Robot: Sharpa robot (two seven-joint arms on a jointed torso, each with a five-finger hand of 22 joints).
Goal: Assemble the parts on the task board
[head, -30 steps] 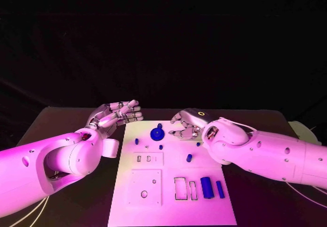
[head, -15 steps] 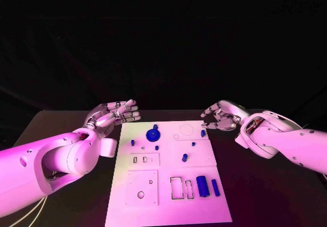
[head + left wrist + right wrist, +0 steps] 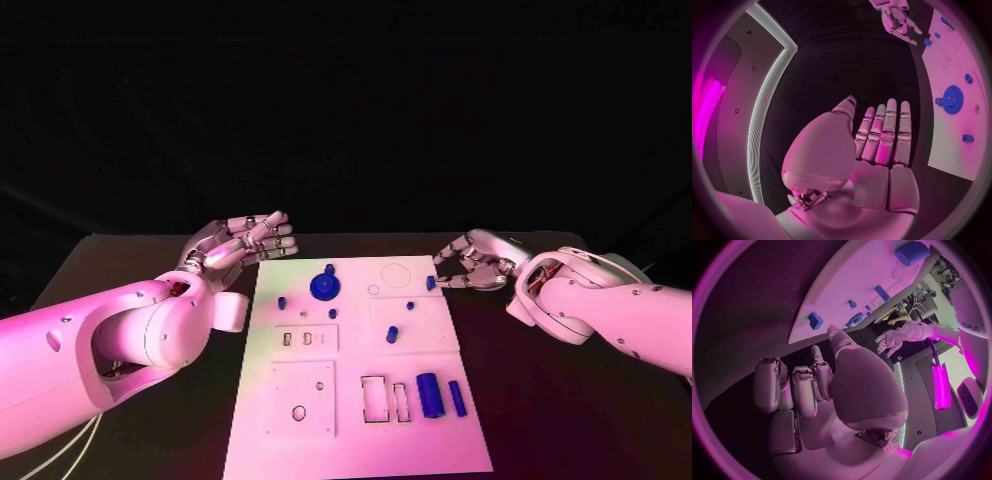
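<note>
We judge the job barely begun — the task board (image 3: 361,400) lies mid-counter with its blue parts (image 3: 430,395) mostly loose, while our left hand (image 3: 242,240) hangs spread and empty, our right hand (image 3: 473,262) curled on nothing.

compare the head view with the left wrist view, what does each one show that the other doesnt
Head view alone: the near half of the task board, with its rectangular slots and the two blue bars lying beside them, plus both white arms.

Left wrist view alone: the palm side of the left hand, fingers straight and together, holding nothing.

Both: the blue gear at the board's far end, small blue pieces near it, and the right hand off the board's far right corner.
</note>
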